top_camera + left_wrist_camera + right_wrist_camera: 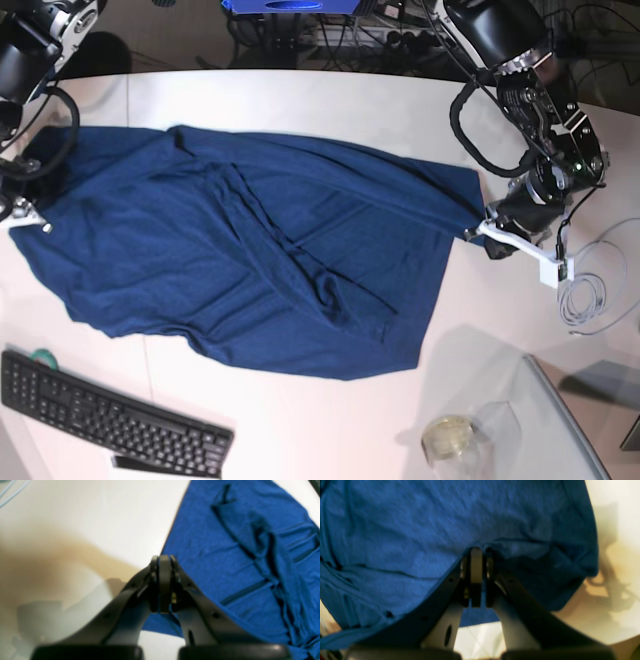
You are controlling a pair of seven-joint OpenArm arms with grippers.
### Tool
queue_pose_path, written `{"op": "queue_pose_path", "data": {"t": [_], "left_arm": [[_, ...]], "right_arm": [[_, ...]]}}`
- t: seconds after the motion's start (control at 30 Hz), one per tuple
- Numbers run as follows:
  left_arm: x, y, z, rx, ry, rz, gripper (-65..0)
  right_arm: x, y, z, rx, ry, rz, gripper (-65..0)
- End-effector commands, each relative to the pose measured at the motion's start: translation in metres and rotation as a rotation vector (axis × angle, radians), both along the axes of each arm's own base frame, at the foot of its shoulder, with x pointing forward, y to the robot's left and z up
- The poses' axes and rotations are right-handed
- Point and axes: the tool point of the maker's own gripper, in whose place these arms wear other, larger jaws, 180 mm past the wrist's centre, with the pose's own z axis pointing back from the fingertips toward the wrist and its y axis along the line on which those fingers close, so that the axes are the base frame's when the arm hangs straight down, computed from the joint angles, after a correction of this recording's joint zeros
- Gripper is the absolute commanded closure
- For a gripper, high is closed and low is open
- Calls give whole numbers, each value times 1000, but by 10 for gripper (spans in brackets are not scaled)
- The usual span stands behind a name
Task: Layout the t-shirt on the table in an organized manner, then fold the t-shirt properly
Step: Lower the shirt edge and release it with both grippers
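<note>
I had the t-shirt [250, 265] spread across the middle of the white table [330, 110], stretched between my two claws but far from flat: a long diagonal ridge of bunched cloth ran through its centre, and the edge nearest the keyboard [105, 415] sagged unevenly. My left gripper [163, 562] was clenched with a pinch of the shirt's edge caught between its jaws, out at the side by the coiled cable [590, 295]; my right gripper [476, 555] was likewise clenched on a fold of blue fabric at the opposite side, with cloth bulging up around its tip. The step in hand, as I judged it, was the laying-out, and doing it well meant pulling the two grips steadily apart and a little upward so the tension ran straight through the middle ridge, then lowering both together so the cloth settled without fresh creases. I reckoned an uneven pull would only skew the shirt further (the far hem already ran at a slant). I also thought it wise to keep the drag away from the small jar [445, 437] near the glass panel [570, 430], and to release only once the fabric lay slack and level under both claws.
</note>
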Motion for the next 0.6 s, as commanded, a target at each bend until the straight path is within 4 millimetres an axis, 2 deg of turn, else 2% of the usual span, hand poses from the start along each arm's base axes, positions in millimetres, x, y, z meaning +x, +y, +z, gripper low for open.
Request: {"op": "queue_pose_path", "data": {"t": [0.0,0.17,0.37,0.57], "left_arm": [[12,4,14,6,-53,8,0],[18,0,0,-37,-28,12,0],[23,3,-13,-68,-44,69,0],[28,7,-8,-60,-85,84,0]], "right_arm": [[11,-14,13,-37,-42,-10,0],[9,-13,3,-21,-30,-21,0],[14,-18,5,-49,-64,-37,0],[13,-20,5,-49,-67,-45,0]]}}
